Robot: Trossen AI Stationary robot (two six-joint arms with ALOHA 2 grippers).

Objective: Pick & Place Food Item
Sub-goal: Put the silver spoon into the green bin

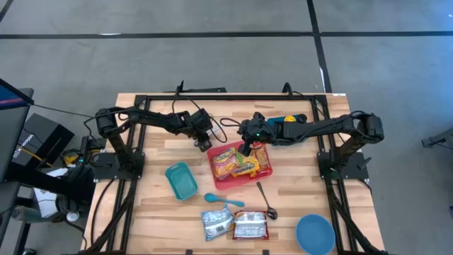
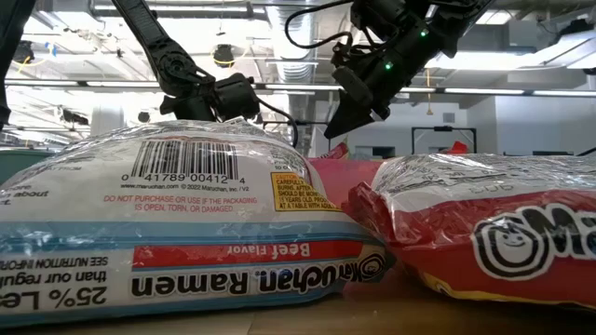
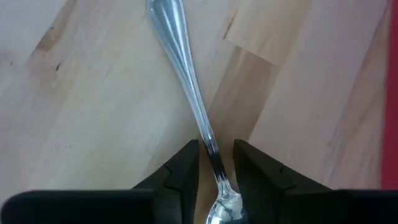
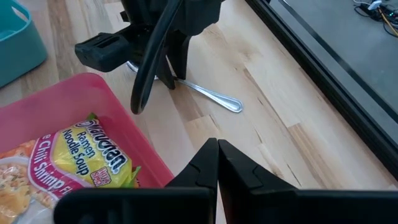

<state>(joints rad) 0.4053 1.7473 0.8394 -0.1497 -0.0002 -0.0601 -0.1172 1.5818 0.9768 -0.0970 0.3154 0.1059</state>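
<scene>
Though half-hidden — spoon (image 3: 194, 99) between left tool (image 3: 216, 177)

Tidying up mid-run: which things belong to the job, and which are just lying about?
Job: red tray, ramen packets in it, metal spoon inside the open left claw; shut right claw above the tray.
Lying about: teal tub, blue spoon, second metal spoon, two loose ramen packs, blue bowl.

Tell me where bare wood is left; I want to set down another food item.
Free: the table's left side below the teal container, and the right side between the red tray and blue bowl. Crowded: the middle, with tray, both spoons, two ramen packets and both grippers.
</scene>
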